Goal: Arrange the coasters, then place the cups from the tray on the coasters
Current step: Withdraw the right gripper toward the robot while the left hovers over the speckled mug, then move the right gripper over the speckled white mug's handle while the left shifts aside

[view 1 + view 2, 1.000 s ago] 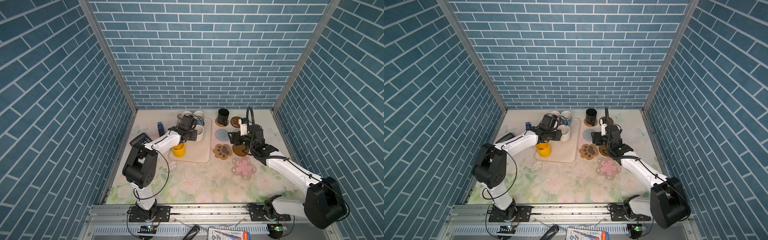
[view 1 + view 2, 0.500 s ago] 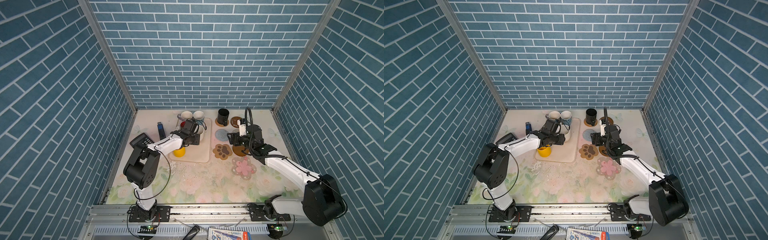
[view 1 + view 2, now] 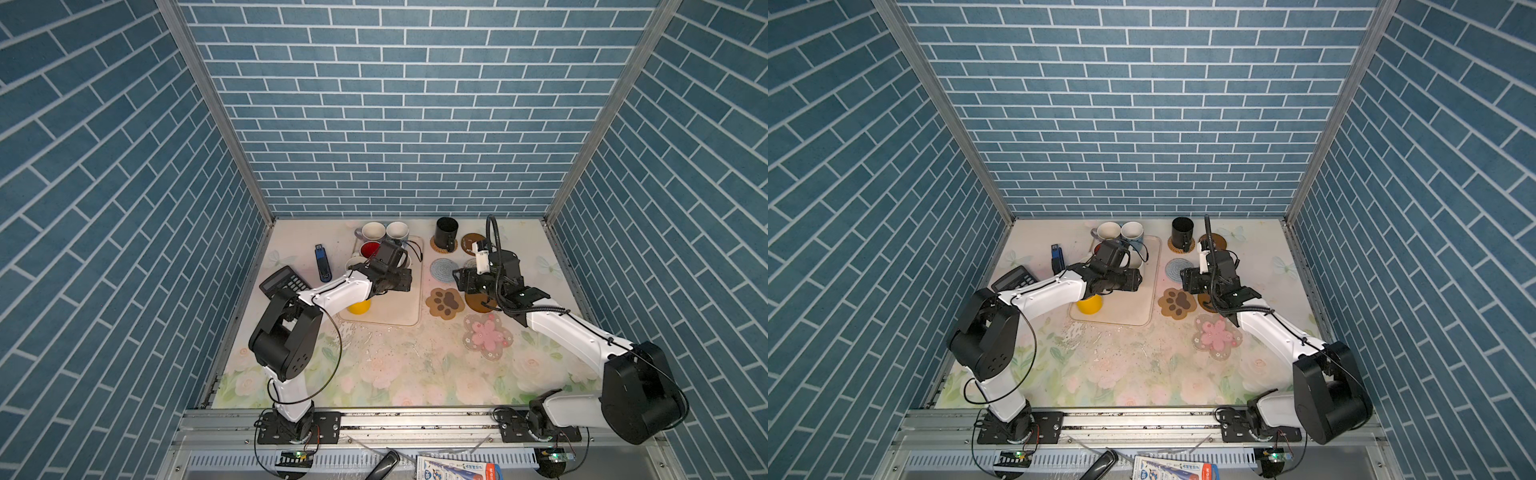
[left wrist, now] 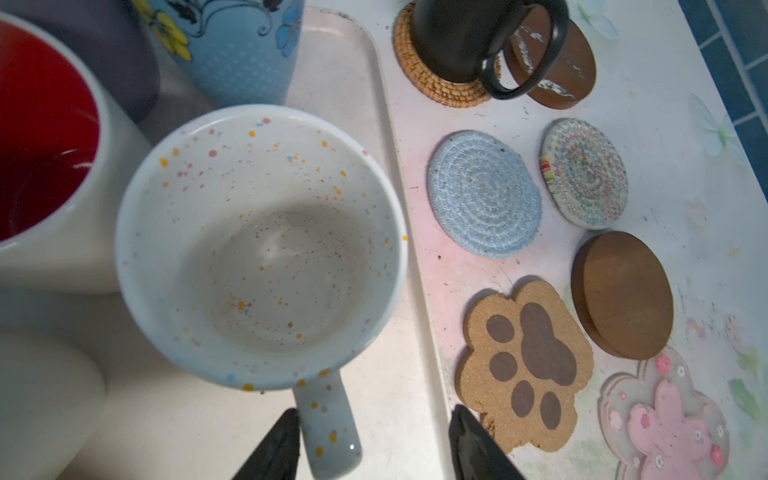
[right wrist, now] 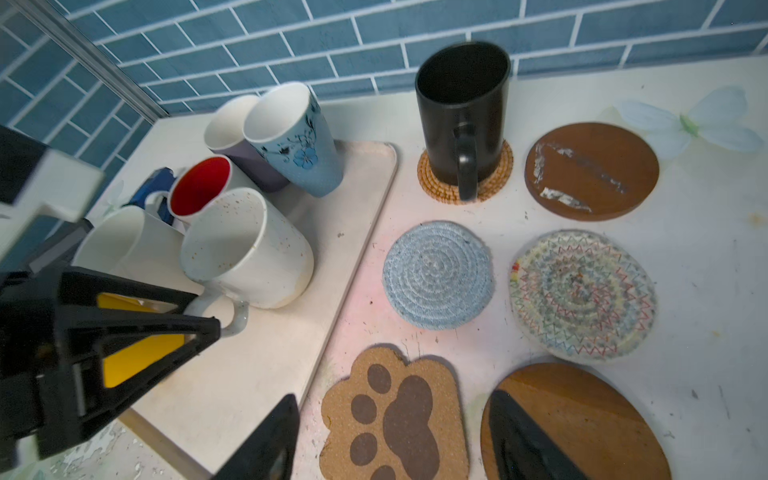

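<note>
- The left gripper reached over the tray. Its two black fingers stood partly apart, with the handle of the speckled white mug between them. One finger was right next to the handle and the other had a gap, so nothing was squeezed
- I think it went for the handle because that thin part fits in the jaws, and the mug's round body looked too fat for them
- The right gripper hung just above the paw coaster and the near brown disc. Its jaws were wide and held nothing, as if it waited by the free coasters
- In a top view, call the back wall 12 o'clock. The coasters lay at 3 o'clock from the tray, mostly two side by side and each apart from the rest, so every mug could get its own spot
- The black mug stood upright on the woven tan coaster at the 12 o'clock end, so one cup looked done
- The far brown disc, the blue knit coaster and the whitish woven coaster were bare. So was the pink flower coaster, at 5 o'clock from the paw
- The red-inside mug, the light blue mug, the lavender-grey mug and a plain white mug huddled at the tray's 12 o'clock end
- The yellow mug sat near the tray's 7 o'clock corner, half hidden under the left arm
- The mugs stood very close together, so I think the lift would need to go slowly, or a neighbour could get bumped
</note>
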